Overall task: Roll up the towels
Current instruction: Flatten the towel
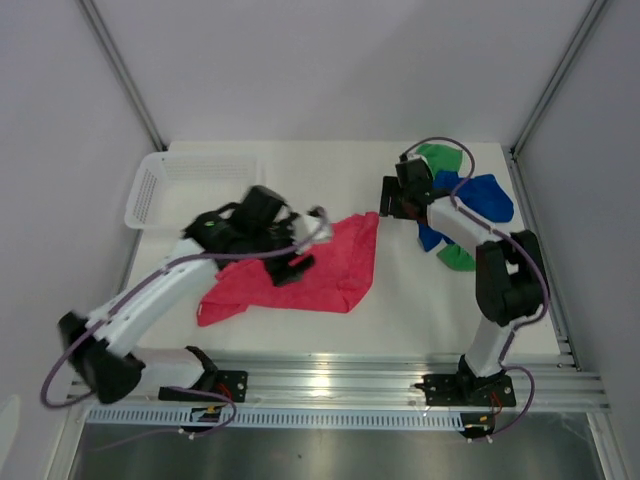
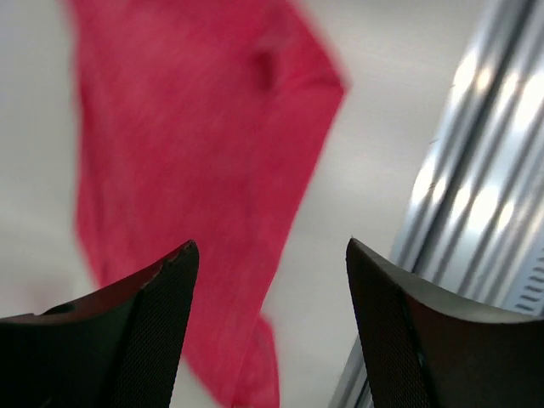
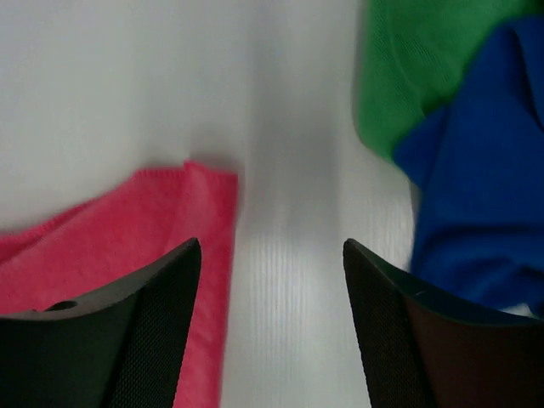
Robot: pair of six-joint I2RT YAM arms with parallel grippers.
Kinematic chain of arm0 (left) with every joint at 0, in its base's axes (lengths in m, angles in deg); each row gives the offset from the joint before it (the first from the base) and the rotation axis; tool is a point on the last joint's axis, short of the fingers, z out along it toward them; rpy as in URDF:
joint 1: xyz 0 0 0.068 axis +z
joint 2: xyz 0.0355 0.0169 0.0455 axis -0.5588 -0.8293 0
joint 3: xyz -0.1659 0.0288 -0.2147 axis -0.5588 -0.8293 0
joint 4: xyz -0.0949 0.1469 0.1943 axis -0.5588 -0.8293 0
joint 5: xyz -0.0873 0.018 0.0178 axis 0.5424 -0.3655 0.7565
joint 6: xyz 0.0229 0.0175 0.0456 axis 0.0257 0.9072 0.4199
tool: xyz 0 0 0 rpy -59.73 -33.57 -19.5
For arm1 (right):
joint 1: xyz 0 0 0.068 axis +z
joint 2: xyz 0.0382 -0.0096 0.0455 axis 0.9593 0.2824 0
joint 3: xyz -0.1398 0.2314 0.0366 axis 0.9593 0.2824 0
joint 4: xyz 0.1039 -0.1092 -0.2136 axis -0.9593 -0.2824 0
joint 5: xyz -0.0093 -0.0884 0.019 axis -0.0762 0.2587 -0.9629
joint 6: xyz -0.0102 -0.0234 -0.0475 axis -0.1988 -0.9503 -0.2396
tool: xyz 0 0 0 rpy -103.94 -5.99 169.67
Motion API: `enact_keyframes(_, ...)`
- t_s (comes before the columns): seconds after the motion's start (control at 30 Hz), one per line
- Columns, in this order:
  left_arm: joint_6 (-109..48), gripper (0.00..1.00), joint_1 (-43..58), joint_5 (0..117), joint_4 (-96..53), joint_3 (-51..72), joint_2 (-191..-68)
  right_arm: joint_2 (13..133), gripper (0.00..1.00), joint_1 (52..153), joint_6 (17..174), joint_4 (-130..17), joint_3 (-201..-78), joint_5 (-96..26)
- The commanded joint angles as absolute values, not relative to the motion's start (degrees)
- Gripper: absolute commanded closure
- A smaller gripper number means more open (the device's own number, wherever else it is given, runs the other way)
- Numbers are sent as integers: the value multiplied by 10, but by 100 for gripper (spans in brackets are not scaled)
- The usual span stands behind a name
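Right fingers (image 3: 127,340) (parted) hover beside pink-red towel (image 3: 110,246).

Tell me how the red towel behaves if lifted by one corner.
Probably floppy: the red towel lies creased, one edge folded over, so it should drape. Pushed, it would likely bunch rather than slide; the fabric looks thin.

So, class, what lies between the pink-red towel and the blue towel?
Only bare table, seen in the right wrist view; the open right pincer hangs above it.
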State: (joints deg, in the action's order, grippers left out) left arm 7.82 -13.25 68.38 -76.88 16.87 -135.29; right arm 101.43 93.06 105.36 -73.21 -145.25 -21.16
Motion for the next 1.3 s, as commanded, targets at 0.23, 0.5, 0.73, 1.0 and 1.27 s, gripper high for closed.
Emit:
enact_keyframes(0.23, 197, 24, 273, 557, -792, -127, -1076, 817, 32, 1167, 1141, -713, -1238, -92)
enact_keyframes(0.5, 216, 24, 394, 523, -694, -213, -1117, 905, 24, 1262, 1167, -761, -1290, 12)
enact_keyframes(0.73, 205, 26, 401, 530, -674, -216, -1152, 942, 44, 1262, 1175, -756, -1287, 1)
enact_keyframes(1.0, 233, 28, 401, 535, -662, -239, -1165, 845, 100, 1255, 1188, -779, -1231, 13)
enact_keyframes(1.27, 251, 28, 357, 603, -682, -237, -1190, 653, 100, 1132, 1197, -796, -1073, -31)
